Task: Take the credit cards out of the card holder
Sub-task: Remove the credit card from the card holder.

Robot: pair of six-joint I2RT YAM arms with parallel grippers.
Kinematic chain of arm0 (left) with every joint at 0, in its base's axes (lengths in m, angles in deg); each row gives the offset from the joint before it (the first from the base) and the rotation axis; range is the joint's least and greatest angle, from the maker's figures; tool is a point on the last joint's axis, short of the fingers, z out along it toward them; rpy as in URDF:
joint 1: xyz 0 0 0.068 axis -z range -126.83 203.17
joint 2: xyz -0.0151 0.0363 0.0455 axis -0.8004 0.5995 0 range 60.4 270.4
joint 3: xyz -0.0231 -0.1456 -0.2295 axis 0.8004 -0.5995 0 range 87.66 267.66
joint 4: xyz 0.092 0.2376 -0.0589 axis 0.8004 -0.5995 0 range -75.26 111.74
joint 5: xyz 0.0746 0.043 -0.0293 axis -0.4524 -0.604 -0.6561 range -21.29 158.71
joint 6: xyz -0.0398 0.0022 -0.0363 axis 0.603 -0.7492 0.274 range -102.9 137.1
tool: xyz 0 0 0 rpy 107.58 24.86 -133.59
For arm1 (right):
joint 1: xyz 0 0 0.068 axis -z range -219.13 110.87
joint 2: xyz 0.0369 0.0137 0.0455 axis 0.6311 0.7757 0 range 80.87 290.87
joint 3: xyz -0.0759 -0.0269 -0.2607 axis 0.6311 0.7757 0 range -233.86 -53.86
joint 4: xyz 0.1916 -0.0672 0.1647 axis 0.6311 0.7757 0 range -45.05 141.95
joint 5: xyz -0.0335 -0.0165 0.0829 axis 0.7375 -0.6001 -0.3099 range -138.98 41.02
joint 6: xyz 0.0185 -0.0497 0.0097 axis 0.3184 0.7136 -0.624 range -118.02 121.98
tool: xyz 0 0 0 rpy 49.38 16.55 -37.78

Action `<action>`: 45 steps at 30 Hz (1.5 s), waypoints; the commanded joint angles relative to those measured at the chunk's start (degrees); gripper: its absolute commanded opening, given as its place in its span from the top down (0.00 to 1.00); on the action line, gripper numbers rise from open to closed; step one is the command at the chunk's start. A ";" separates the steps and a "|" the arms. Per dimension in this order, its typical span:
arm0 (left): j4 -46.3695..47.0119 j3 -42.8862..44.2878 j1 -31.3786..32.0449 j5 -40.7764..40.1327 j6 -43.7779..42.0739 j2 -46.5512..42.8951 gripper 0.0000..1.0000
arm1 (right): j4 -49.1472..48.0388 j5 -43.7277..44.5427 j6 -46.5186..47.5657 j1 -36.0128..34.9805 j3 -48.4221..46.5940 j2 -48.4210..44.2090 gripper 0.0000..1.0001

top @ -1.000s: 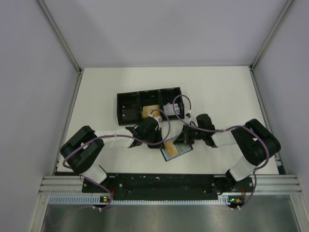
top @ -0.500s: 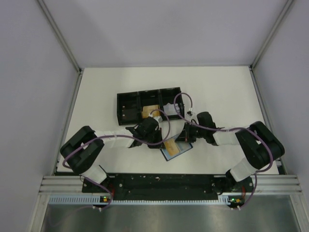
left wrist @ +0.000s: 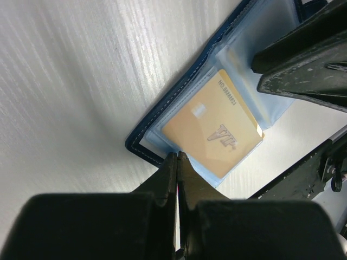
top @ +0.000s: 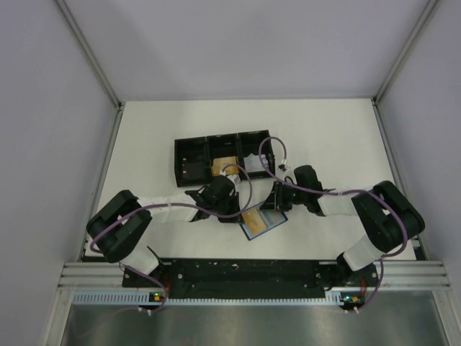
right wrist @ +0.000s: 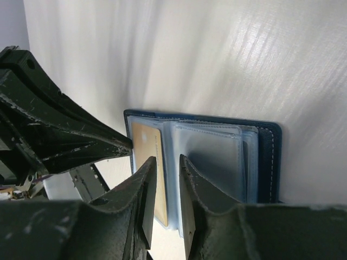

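The card holder (top: 268, 225) lies open on the table, dark blue outside (right wrist: 269, 157) and pale blue inside (left wrist: 187, 97). An orange-tan credit card (left wrist: 211, 130) sits in its left-hand sleeve (right wrist: 143, 146); clear empty-looking sleeves (right wrist: 217, 157) fan out beside it. My left gripper (left wrist: 177, 157) is shut, its tips pressed down at the holder's near corner (top: 236, 210). My right gripper (right wrist: 165, 165) is open by a narrow gap, hovering over the sleeves just beside the card (top: 276, 209), with nothing between its fingers.
A black three-compartment tray (top: 189, 144) stands behind the arms, with an orange card (top: 225, 162) in its middle compartment. White enclosure walls rise on both sides. Cables loop over both wrists.
The right gripper's fingers have parted slightly from shut, and the right arm has shifted a little. The left gripper and the holder stay where they were.
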 commanded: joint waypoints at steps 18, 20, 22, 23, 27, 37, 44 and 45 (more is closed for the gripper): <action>-2.18 -0.18 0.17 -1.57 -0.86 1.23 1.00 | 0.11 -4.41 2.10 -2.64 -4.82 5.71 0.74; -2.18 -0.18 0.26 -1.49 -0.94 1.40 1.00 | 0.46 -4.94 2.37 -2.99 -5.35 6.33 0.74; -2.18 -0.18 0.35 -1.49 -0.94 1.32 1.00 | 0.37 -5.03 2.37 -3.43 -5.70 7.03 0.74; -2.18 -0.09 0.26 -1.57 -0.94 1.32 1.00 | 0.29 -5.12 2.28 -3.52 -5.61 7.21 0.74; -2.18 -0.44 0.26 -1.66 -0.85 1.40 1.00 | -0.07 -5.12 2.11 -3.60 -5.87 7.56 0.80; -2.79 -0.97 0.26 -2.36 -0.94 1.05 1.00 | -0.68 -5.38 2.19 -2.99 -5.70 7.21 1.00; -2.97 -1.67 0.35 -2.63 -0.94 0.96 1.00 | 1.42 -3.37 3.51 -0.27 -5.70 4.31 1.00; -3.14 -1.76 0.35 -2.54 -0.94 1.05 1.00 | 1.86 -3.01 3.51 -0.26 -5.70 3.79 1.00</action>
